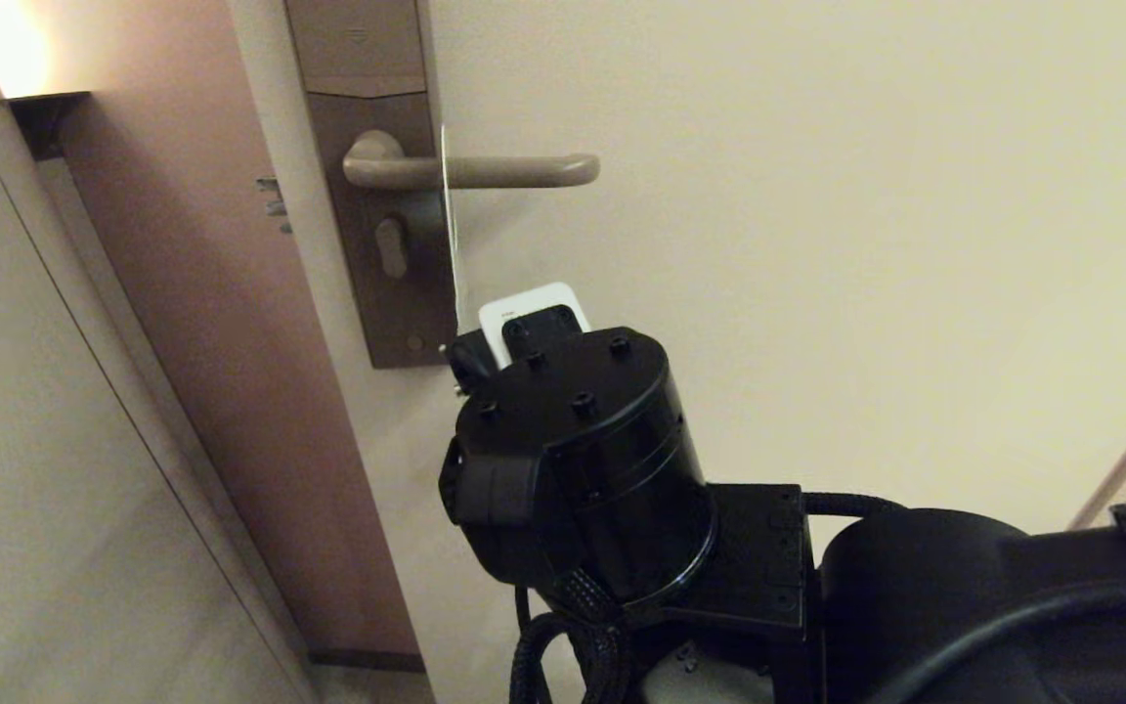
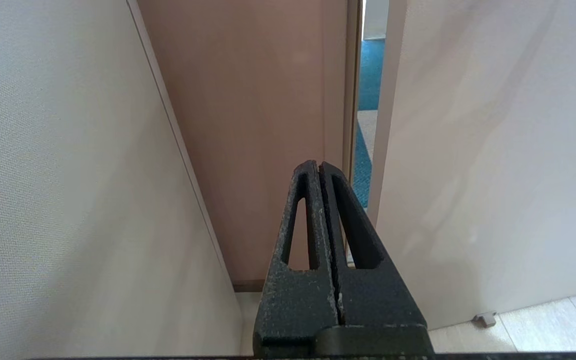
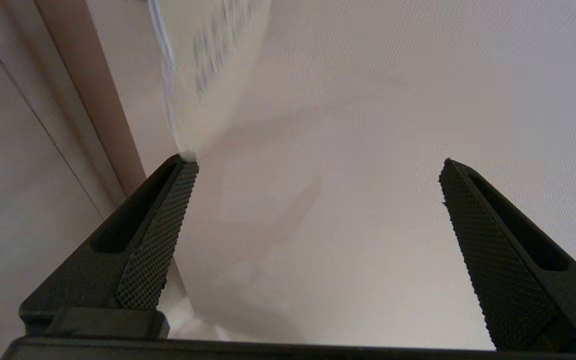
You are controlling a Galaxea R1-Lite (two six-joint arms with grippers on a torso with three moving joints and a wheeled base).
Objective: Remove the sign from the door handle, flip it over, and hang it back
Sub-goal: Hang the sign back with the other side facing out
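Note:
The door handle (image 1: pixel 514 171) is a beige lever on a tall brown lock plate (image 1: pixel 368 244). The sign (image 1: pixel 448 225) hangs on it, turned edge-on to the head view, with its white lower end (image 1: pixel 536 301) swung out from the door. In the right wrist view the sign (image 3: pixel 208 65) shows its white lettered side and touches the tip of one finger (image 3: pixel 168 220). My right gripper (image 3: pixel 318 162) is open at the sign's lower end, holding nothing. My right wrist (image 1: pixel 573 440) hides the fingers in the head view. My left gripper (image 2: pixel 320 165) is shut, empty and parked low.
The cream door (image 1: pixel 866 244) fills the right side. A brown door frame (image 1: pixel 231 293) and a pale wall (image 1: pixel 35 440) with a lit lamp (image 1: pixel 40 108) stand to the left. The left wrist view shows blue carpet (image 2: pixel 368 75) through the door gap and a doorstop (image 2: pixel 485 318).

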